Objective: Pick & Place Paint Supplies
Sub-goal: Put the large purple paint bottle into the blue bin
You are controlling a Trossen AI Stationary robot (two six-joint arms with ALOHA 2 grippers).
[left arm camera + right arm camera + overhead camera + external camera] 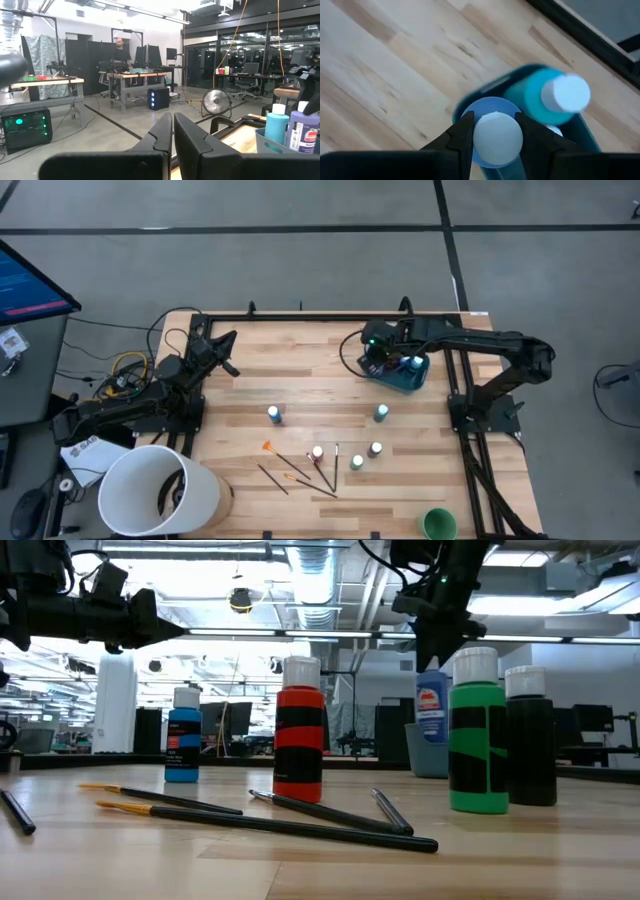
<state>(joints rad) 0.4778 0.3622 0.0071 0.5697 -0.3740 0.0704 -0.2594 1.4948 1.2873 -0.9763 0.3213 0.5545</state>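
— Left side of the worktop (300, 360)?
— Left claw (228, 352) parked near the far left corner, off the wood, fingers (165, 135) together with only a slit between. Big white bucket (160, 490) at the near left edge.

— Paint supplies on the wood?
— Small white-capped bottles standing upright, well apart: blue bottle (274, 415) left of centre, red bottle (317, 452) nearer the front, green bottle (357, 463) just right of it, dark bottle (375, 449) beside that, another blue bottle (381, 413) farther back. Thin dark brushes (300, 472) lying crossed around the red one, one with an orange tip (268, 446). From the low view, red bottle (298, 730) banded black, green bottle (477, 732) and dark bottle (529, 738) side by side.

— Containers?
— Teal tub (402, 375) toward the far right, holding a taller teal-blue bottle (547, 97) with white cap. Green cup (438, 525) at the near right edge, contents not visible.

— Right claw?
— Right claw (496, 136) over the tub, clamped on the white cap (497, 137) of a pale blue bottle (480, 107), just beside the teal-blue one. Whether that bottle rests in the tub, cannot tell.
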